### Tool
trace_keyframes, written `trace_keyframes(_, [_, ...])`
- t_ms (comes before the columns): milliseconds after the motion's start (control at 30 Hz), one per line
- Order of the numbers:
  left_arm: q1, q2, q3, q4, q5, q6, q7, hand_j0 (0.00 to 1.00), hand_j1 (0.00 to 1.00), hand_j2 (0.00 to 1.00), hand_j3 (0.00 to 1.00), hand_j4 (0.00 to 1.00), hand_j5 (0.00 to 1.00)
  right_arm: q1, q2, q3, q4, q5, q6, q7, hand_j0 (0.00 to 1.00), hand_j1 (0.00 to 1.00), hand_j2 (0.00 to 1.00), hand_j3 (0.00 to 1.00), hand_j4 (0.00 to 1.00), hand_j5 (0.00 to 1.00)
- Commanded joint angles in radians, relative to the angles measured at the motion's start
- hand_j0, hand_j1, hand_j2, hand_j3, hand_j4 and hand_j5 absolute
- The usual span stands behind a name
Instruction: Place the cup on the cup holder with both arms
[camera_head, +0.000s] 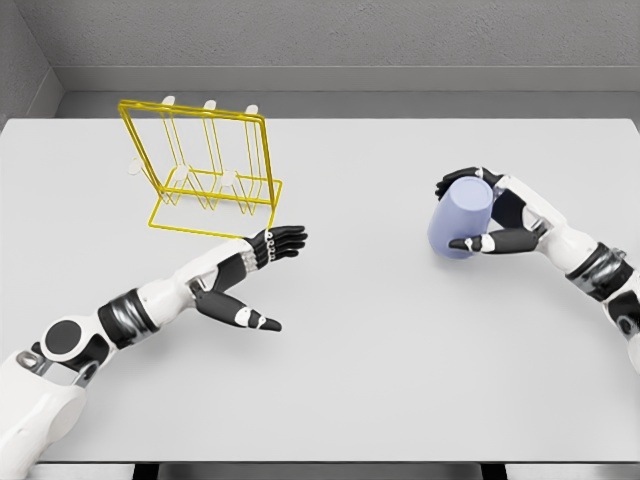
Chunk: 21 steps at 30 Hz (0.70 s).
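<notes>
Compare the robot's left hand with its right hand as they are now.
The left hand is open, fingers spread and holding nothing; the right hand is shut on the lavender cup. The left hand sits just in front of the yellow cup holder; the right hand is far across the table from it. Both are white and black five-finger hands above the table.

Your robot's two arms are glossy white shells broken by dark grey and black joint bands at elbow and wrist. Each hand, left hand (262, 262) and right hand (478, 212), has black segmented fingers with white knuckle plates.
</notes>
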Motion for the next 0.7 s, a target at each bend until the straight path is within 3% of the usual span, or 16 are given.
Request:
trace_keyframes(0, [0.000,0.004,0.000,-0.001,0.005,0.000,0.000,1.00,1.00,1.00,1.00,1.00,1.00,0.000,0.014,0.014,-0.006,-0.007,0.001,0.000,0.69,0.69,0.69,0.69,0.69,0.69])
trace_keyframes(667, [0.021,0.030,0.003,-0.001,0.011,-0.030,0.000,1.00,1.00,1.00,1.00,1.00,1.00,-0.052,0.106,0.130,-0.012,0.008,-0.005,0.000,0.71,0.71,0.71,0.71,0.71,0.71])
